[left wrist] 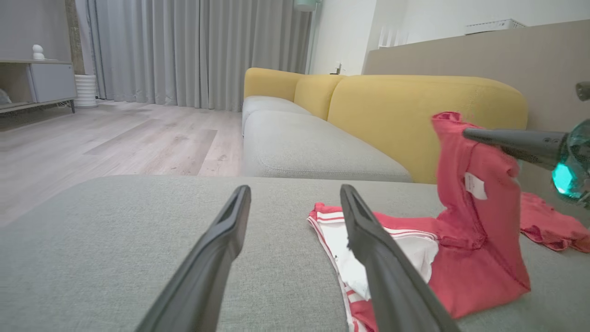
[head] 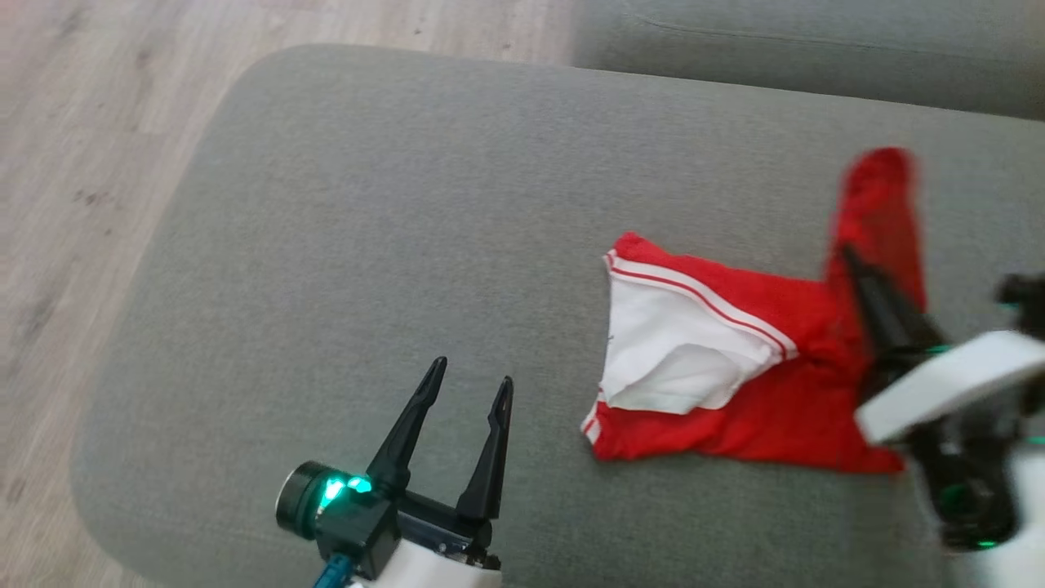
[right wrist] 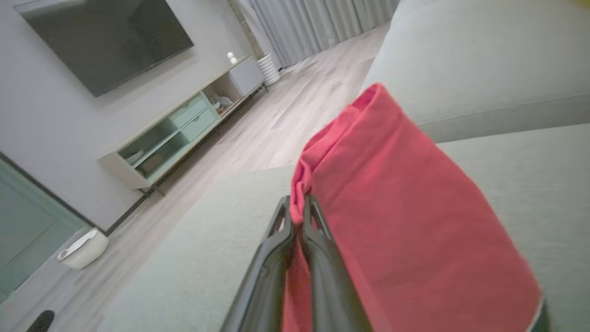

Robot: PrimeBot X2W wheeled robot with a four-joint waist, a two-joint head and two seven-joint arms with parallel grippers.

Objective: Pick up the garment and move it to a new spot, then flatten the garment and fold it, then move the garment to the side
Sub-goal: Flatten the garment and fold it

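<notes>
Your right gripper (right wrist: 297, 205) clamps a raised fold of the red garment (head: 759, 408), which lies far from the cushion's (head: 351, 212) left edge; your left gripper (head: 473, 382), jaws apart, hovers near its front edge.

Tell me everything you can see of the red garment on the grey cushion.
The red-and-white soft fabric garment has a white panel edged with red-and-white stripes and a small white label. It is partly folded and lies mostly on the grey fabric seat cushion. One red part stands raised off the cushion, pinched in the shut right pincer. The open left pincer is apart from it, on its left.
</notes>
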